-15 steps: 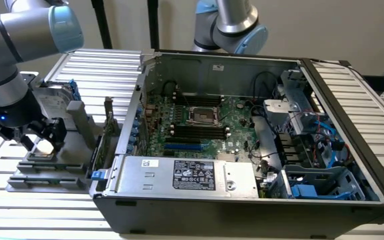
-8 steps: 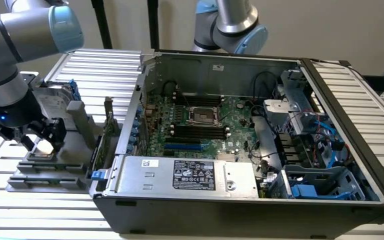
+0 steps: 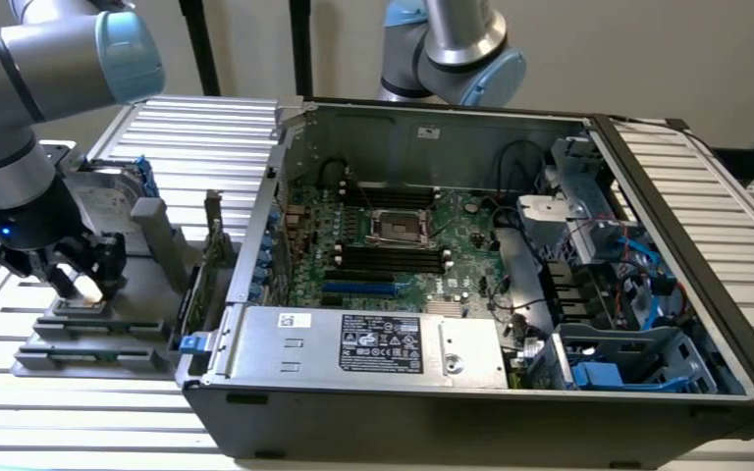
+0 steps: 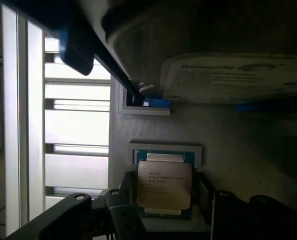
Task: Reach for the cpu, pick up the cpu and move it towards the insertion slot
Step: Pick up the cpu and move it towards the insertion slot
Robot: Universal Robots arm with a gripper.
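The cpu [image 4: 164, 184], a small silver-topped square chip with a green rim, lies flat in a pale holder on the grey fixture [image 3: 89, 339] at the exterior view's left. My gripper [image 3: 83, 285] is low over that fixture, and its dark fingers [image 4: 127, 200] stand on either side of the chip, close to its edges. The gripper looks open, and the chip still rests in its holder. The insertion slot [image 3: 397, 228], a square socket with a shiny metal frame, sits on the green board inside the open computer case [image 3: 482, 294], well to the exterior view's right of the gripper.
A silver hard drive [image 4: 228, 75] with blue clips stands just beyond the cpu on the same fixture. Long black memory slots [image 3: 391, 260] flank the socket. A power supply [image 3: 370, 343] fills the case's front, with drive cages and cables on its right. A second arm [image 3: 450, 49] hangs behind the case.
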